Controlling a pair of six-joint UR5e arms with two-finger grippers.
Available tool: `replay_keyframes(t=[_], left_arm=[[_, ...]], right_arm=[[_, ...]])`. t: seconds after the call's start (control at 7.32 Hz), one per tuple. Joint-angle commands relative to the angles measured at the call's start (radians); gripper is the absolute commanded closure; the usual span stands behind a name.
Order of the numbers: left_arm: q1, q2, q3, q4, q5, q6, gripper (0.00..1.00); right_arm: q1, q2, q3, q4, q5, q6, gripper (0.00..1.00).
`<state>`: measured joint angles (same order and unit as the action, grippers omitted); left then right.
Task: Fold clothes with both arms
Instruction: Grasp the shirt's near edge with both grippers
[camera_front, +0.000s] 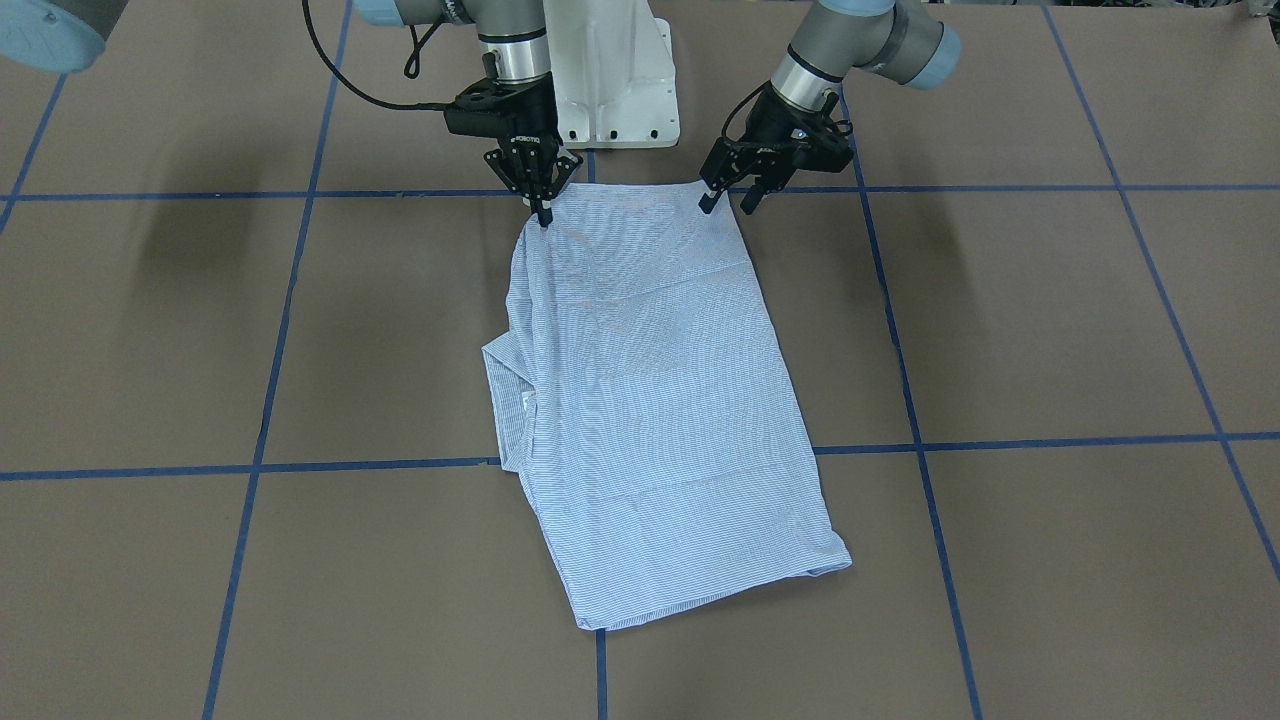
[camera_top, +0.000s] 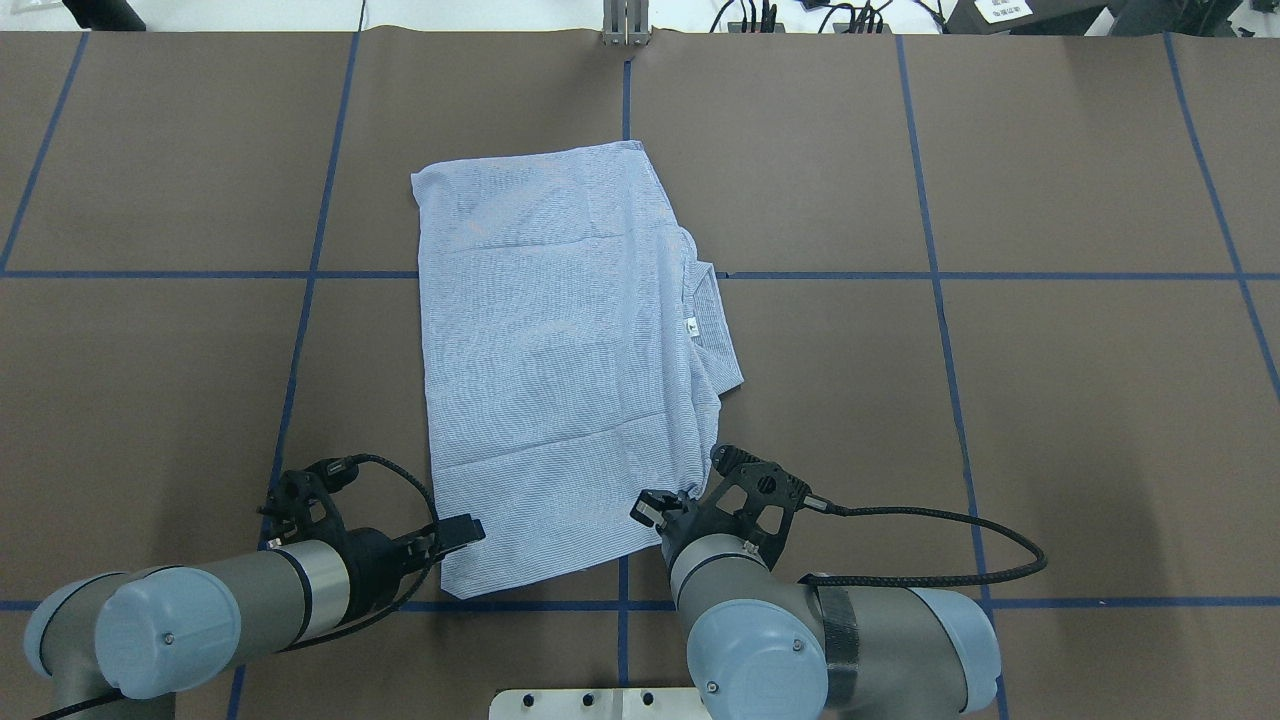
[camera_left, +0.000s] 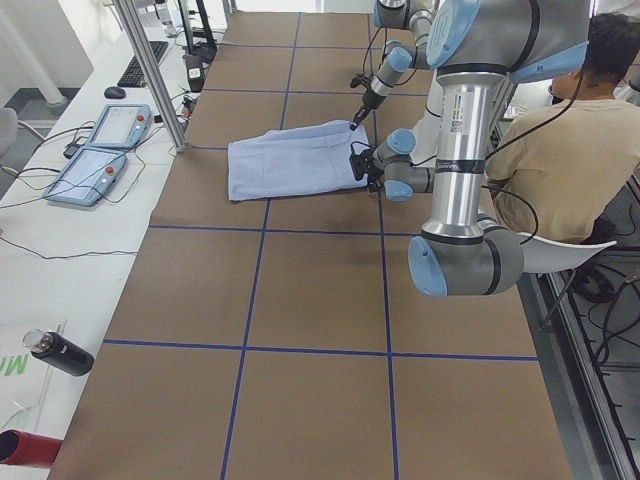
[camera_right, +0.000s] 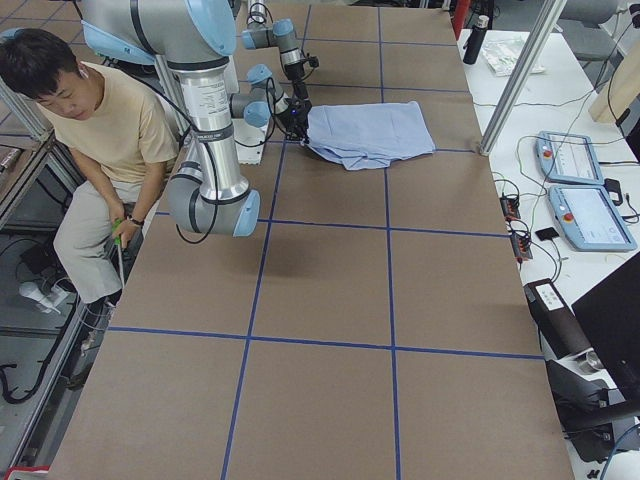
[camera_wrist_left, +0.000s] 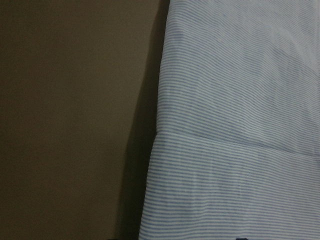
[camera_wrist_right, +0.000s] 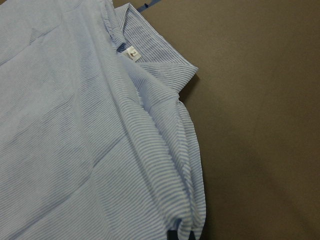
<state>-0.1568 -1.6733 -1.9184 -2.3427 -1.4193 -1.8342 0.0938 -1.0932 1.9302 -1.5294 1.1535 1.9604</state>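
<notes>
The left claw (camera_front: 728, 200), fingers apart, hangs at the near-left corner of the shirt (camera_top: 560, 360), which lies folded flat mid-counter (camera_top: 1000, 400), collar (camera_top: 712, 310) to the right. The right claw (camera_front: 543, 212) is pinched on the near-right corner. This light, limp cloth will likely sag and slip, so grip both near corners.

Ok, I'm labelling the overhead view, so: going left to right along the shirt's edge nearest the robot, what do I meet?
left claw → near edge of the striped shirt → right claw
</notes>
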Motion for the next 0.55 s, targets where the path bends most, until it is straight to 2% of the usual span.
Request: replay_keyframes(t=[0.0,0.14,0.27,0.41], left_arm=[[0.02,-0.013,0.01,0.0,0.0,0.001,0.17],[0.022,-0.014,0.009,0.0,0.0,0.0,0.21],[0.023,-0.013,0.01,0.0,0.0,0.0,0.31],[0.025,-0.016,0.01,0.0,0.0,0.0,0.58]], right_arm=[[0.001,0.001,0.001,0.0,0.0,0.0,1.0],[0.001,-0.001,0.001,0.0,0.0,0.0,1.0],[0.001,-0.001,0.001,0.0,0.0,0.0,1.0],[0.001,0.001,0.003,0.0,0.0,0.0,1.0]])
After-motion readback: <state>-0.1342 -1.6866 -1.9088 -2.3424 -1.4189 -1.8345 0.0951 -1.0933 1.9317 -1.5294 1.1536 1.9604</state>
